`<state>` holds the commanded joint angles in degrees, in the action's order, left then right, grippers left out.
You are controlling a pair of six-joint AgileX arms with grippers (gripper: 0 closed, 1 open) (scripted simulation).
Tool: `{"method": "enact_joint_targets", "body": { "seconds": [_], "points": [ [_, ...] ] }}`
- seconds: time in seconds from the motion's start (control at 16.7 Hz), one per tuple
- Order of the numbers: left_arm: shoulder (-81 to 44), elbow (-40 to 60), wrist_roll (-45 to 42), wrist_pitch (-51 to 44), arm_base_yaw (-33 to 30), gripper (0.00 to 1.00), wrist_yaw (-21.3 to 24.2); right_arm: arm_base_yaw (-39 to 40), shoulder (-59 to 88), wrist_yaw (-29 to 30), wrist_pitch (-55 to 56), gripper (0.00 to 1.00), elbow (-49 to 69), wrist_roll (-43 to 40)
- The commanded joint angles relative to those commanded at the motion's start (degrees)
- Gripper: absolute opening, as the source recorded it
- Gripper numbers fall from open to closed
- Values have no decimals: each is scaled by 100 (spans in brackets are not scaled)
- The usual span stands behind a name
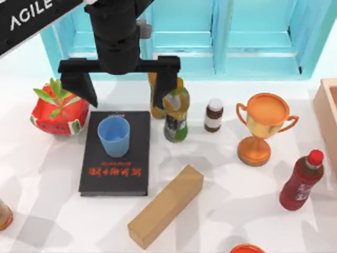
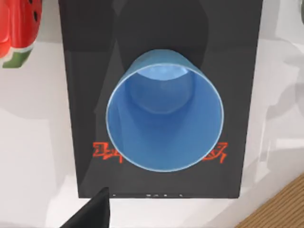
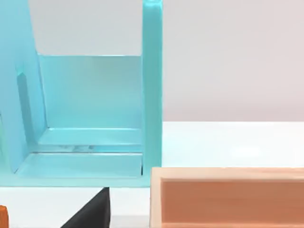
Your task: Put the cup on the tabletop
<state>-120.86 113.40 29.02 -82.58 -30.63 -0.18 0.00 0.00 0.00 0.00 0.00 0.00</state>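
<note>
Standing mid-book (image 1: 115,153), cup (image 1: 114,136)

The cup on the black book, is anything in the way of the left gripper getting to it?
Nothing visible blocks it. The left gripper hangs open above the cup, which stands upright on the book with free space around its rim. The nearest things, the green bottle and the watermelon planter, stand off the book on either side.
</note>
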Motion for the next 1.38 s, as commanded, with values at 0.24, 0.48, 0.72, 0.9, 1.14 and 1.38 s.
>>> {"method": "enact_joint_targets", "body": {
  "seconds": [0.24,0.48,0.72,0.9,1.14,1.38],
  "points": [
    [12,-29,-6,23,28,100,5,0,0,0,0,100,0,0],
    [145,-549,14,406,-11,100,1,0,0,0,0,100,0,0],
    [256,-1381,35,1122,-37,100,-5,0,0,0,0,100,0,0],
    [144,-1874,12,1671,-32,100,-3,0,0,0,0,100,0,0],
    [-175,-1993,-25,2152,21,100,1,0,0,0,0,100,0,0],
    [-195,-1981,-27,2176,24,100,2,0,0,0,0,100,0,0]
  ]
}}
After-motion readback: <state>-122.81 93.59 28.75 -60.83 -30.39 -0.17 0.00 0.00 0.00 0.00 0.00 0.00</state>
